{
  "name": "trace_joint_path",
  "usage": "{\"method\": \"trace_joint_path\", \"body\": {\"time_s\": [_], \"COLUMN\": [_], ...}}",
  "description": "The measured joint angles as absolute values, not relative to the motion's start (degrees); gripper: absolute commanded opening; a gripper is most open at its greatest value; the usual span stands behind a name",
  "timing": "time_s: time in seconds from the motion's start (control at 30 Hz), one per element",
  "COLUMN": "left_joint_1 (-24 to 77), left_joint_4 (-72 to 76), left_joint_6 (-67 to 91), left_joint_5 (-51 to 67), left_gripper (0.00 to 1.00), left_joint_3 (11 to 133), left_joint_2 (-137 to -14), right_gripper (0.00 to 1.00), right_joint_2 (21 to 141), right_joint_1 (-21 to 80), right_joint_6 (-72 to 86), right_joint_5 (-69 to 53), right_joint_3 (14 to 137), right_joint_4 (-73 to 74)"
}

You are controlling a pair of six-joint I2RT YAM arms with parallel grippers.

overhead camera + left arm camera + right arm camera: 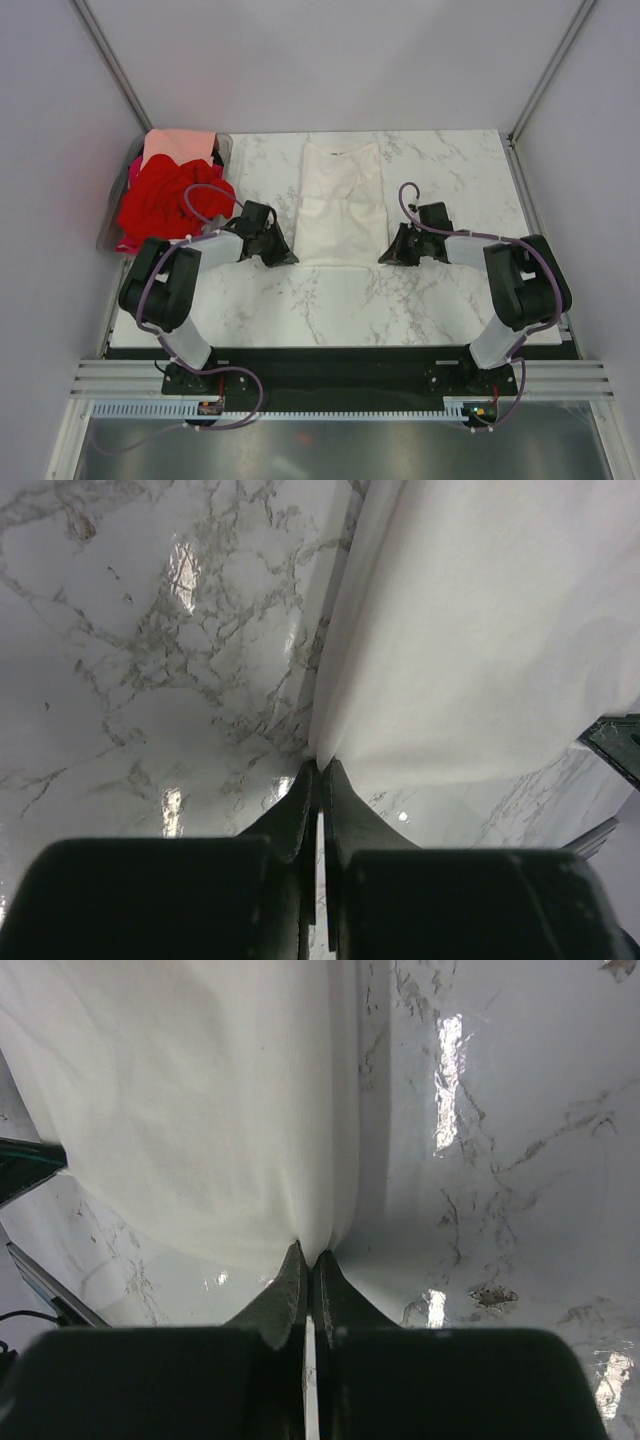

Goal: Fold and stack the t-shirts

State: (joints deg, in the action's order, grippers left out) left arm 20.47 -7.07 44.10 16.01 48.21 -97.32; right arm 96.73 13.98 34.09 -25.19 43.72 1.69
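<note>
A cream-white t-shirt (342,203) lies lengthwise on the marble table, sides folded in, no print showing. My left gripper (287,258) is shut on its near left corner; the left wrist view shows the cloth (470,640) pinched at the tips of the gripper (321,767). My right gripper (390,256) is shut on the near right corner, and the right wrist view shows the cloth (200,1100) caught at the tips of the gripper (310,1257). Bright red t-shirts (165,203) and a salmon-pink one (178,145) are heaped at the left edge.
The heap sits in a clear plastic bin (222,146) at the table's far left corner. The marble table (330,305) ends at a black strip in front of the arm bases. Grey walls close in on both sides.
</note>
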Motion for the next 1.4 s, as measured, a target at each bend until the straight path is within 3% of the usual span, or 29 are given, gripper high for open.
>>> {"method": "trace_joint_path", "body": {"time_s": [0.27,0.53,0.77,1.03,1.4], "left_joint_1": [22.9,31.7,40.3,38.4,25.7], "left_joint_4": [-11.6,-20.6,-35.0,-43.5,-44.3], "left_joint_6": [44.6,47.9,52.0,50.7,44.3], "left_joint_5": [14.0,11.0,5.0,-1.7,0.7], "left_gripper": [0.02,0.02,0.02,0.02,0.02], "left_joint_3": [44.0,37.3,39.7,56.4,69.4], "left_joint_2": [-86.8,-67.2,-51.6,-58.8,-74.6], "right_gripper": [0.0,0.0,0.0,0.0,0.0], "right_joint_2": [91.5,70.0,56.9,67.4,87.9], "right_joint_1": [14.1,15.5,20.5,20.8,18.9], "right_joint_6": [33.9,37.1,42.1,39.7,34.5], "right_joint_5": [-24.6,-24.1,-19.5,-12.8,-10.9], "right_joint_3": [39.9,32.7,37.5,61.3,78.7], "right_joint_4": [5.7,19.8,35.2,43.1,45.9]}}
